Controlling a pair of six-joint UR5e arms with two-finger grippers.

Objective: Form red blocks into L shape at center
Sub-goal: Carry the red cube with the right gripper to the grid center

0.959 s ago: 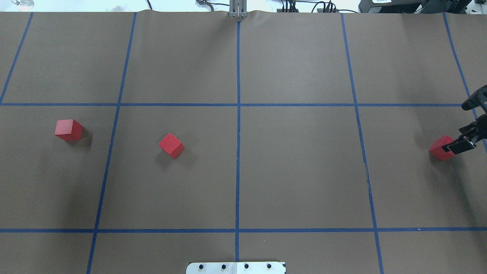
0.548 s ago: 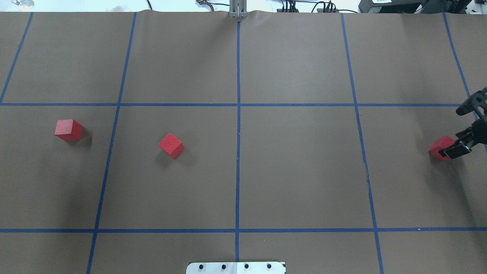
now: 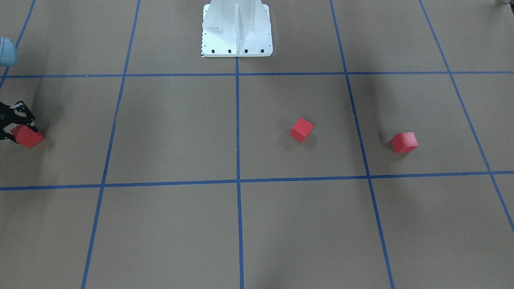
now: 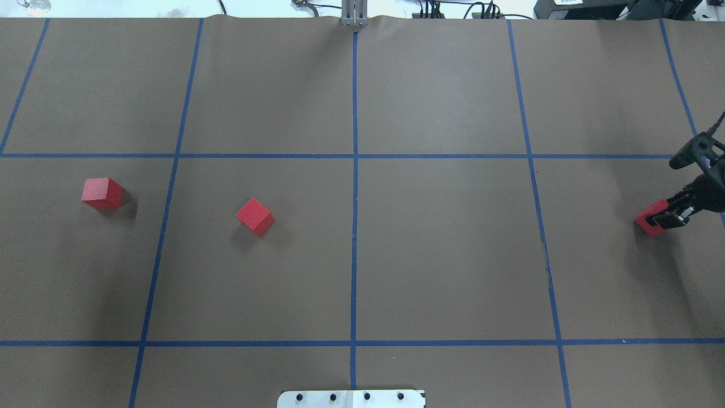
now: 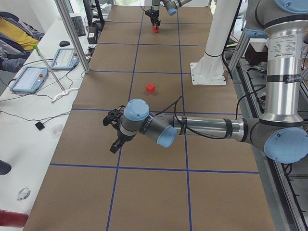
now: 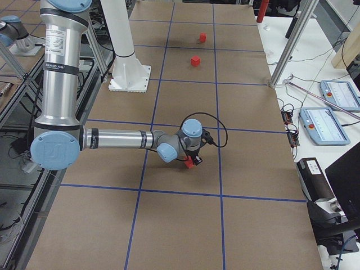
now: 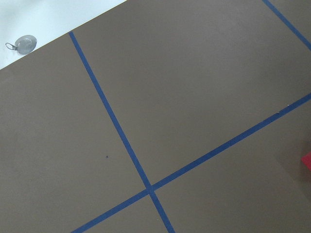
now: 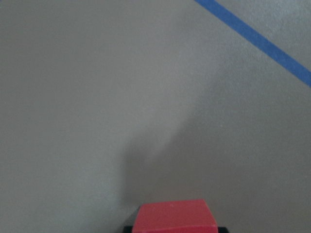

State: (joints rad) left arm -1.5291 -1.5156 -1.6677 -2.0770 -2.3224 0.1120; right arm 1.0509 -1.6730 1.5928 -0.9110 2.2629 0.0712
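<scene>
Red blocks (image 4: 255,216) form no L yet: two lie apart on the robot's left, off center (image 4: 396,249). The third block (image 4: 645,224) sits far right, straddled by the right tool (image 4: 661,219). The left tool (image 5: 115,134) is open.

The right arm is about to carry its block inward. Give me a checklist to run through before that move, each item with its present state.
1. Right gripper straddles the far-right red block: ok.
2. Jaws shut firmly on that block: cannot tell; the right wrist view does not settle it.
3. Route to the center bare of obstacles: ok.
4. Middle red block and left red block already placed at the center: not ok; both lie on the robot's left of the middle tape line, apart from each other.
5. Left gripper clear of the route: ok; it hangs over the table's left end.
</scene>
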